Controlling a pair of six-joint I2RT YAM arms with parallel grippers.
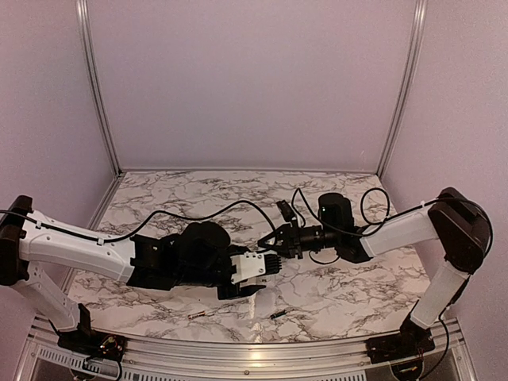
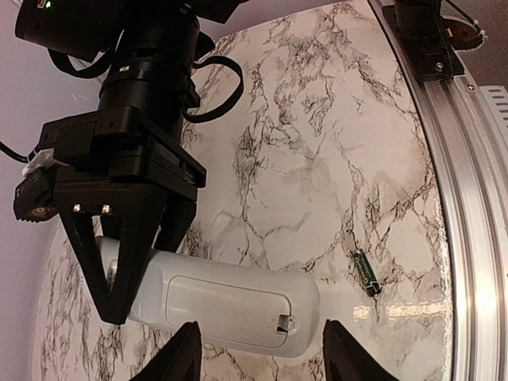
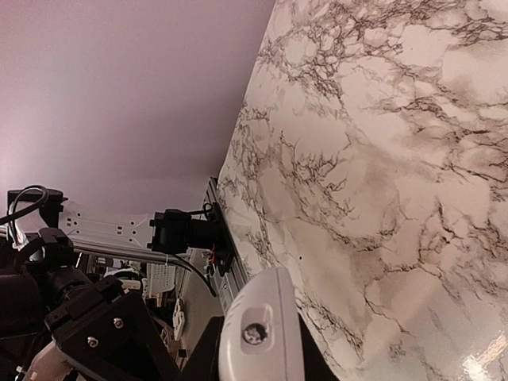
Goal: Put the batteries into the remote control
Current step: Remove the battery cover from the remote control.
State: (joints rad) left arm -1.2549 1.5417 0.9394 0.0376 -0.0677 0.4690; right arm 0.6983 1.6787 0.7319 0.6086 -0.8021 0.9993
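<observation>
Marbled tabletop (image 2: pixel 317 143) fills most of the left wrist view, with an aluminium rail (image 2: pixel 468 238) along its near edge. The remote control (image 2: pixel 230 305) lies crosswise low in this view. Its plain white back faces the camera, showing the outline of a cover panel and a small notch at one end. The right pincer (image 2: pixel 135 270) is closed on one end of it, a black finger on either side. The left pincer (image 2: pixel 262 337) stands open, its two black fingertips apart in front of the remote control's lower edge. Whether they touch it cannot be told. A dark battery (image 2: pixel 365 272) lies on the marble just beyond the remote control's free end, towards the near edge.

From the right wrist, only the rounded white end of the remote control shows, at the bottom of the view and clamped between that pincer's fingers, with a small round fitting in its face. No battery appears here. Marble runs off to the right, under a pale lilac wall (image 3: pixel 119 95).

Only the top view shows both cells. A silvery battery (image 1: pixel 198 315) lies near the near edge, left of centre. The dark battery lies to its right, apart from it. Both arms meet over the middle of the tabletop, and the left pincer covers most of the remote control.
</observation>
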